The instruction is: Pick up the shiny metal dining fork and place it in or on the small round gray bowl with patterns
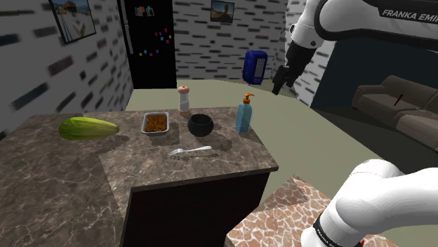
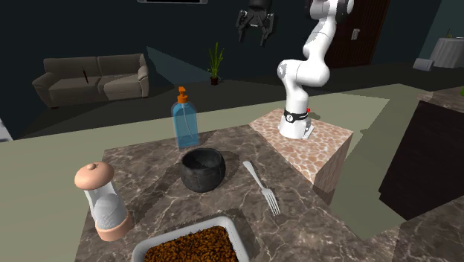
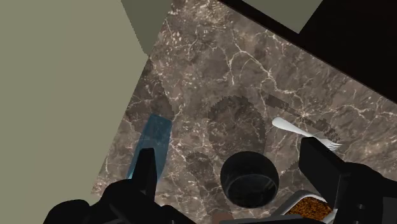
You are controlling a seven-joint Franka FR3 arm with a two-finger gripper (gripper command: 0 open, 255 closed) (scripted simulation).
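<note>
Shoulder view, near to far: stone-patterned stand [image 1: 281, 210] lower right, then a dark brown marble counter [image 1: 70, 175] across the lower left and centre. Silver fork [image 1: 189, 151] lies flat on the counter near the frame's centre, tines pointing frame-left, handle frame-right, close to the counter's front edge. Just behind it, apart and not touching, sits the round near-black bowl [image 1: 200, 125]. Left of the bowl is a white tray of brown food [image 1: 156, 123], and further left a green squash-like vegetable [image 1: 88, 128] lies on its side. At the far edge of the counter stand a blue soap dispenser with orange pump [image 1: 243, 114], right of the bowl, and a shaker with a tan cap [image 1: 184, 98], both upright. Beyond: olive floor, black fridge with magnets [image 1: 149, 42] top centre, white brick walls with framed pictures [image 1: 73, 17], a blue object on the floor [image 1: 254, 67] and a grey sofa [image 1: 400, 105] at the right edge. Second exterior view has the fork just right of the bowl, tines toward the camera, and a potted plant [image 2: 216, 63] in the background. Gripper [image 1: 281, 78] hangs high in the upper right of the shoulder view, well above and apart from the counter. In the second exterior view it sits at top centre with the fingers [image 2: 242, 30] spread apart. The wrist view confirms it: fingers wide apart, nothing between them, touching nothing, with bowl, fork and dispenser far below.
</note>
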